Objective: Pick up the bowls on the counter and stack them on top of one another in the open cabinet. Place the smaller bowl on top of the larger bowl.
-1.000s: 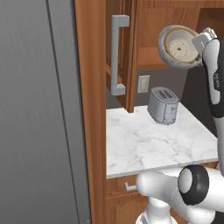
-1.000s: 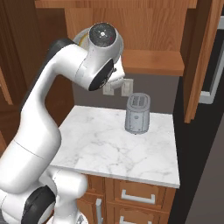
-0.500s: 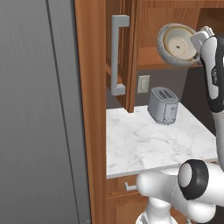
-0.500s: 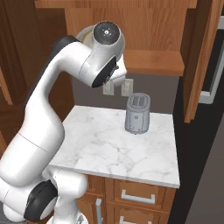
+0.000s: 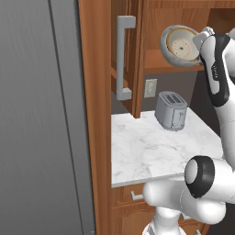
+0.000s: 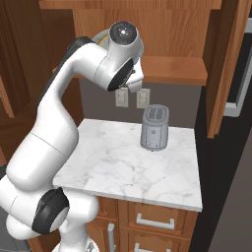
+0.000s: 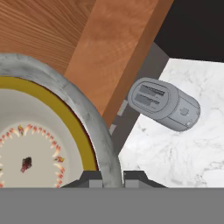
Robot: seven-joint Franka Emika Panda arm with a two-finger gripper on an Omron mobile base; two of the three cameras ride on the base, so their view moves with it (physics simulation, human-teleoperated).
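A bowl (image 5: 180,45), cream inside with a tan rim and mottled grey outside, hangs tipped on its side in front of the open cabinet's shelf (image 5: 161,68), its inside facing the left base camera. My gripper (image 5: 199,42) is shut on the bowl's right rim. In the hand view the bowl (image 7: 48,144) fills the left, and its grey rim runs down between my fingertips, where the gripper (image 7: 113,178) pinches it. The right base view gives a sliver of the bowl (image 6: 101,37) behind the arm. The counter (image 5: 147,149) lies below.
A grey toaster (image 5: 171,111) stands at the back of the counter (image 6: 123,170) under the cabinet shelf (image 6: 172,70). The cabinet door (image 5: 123,57) with its grey bar handle stands open to the left of the bowl. A tall grey panel (image 5: 41,119) bounds the far left.
The arm has carried the bowl slightly left in the left base view, nearer the cabinet opening. The grip on the rim is unchanged.
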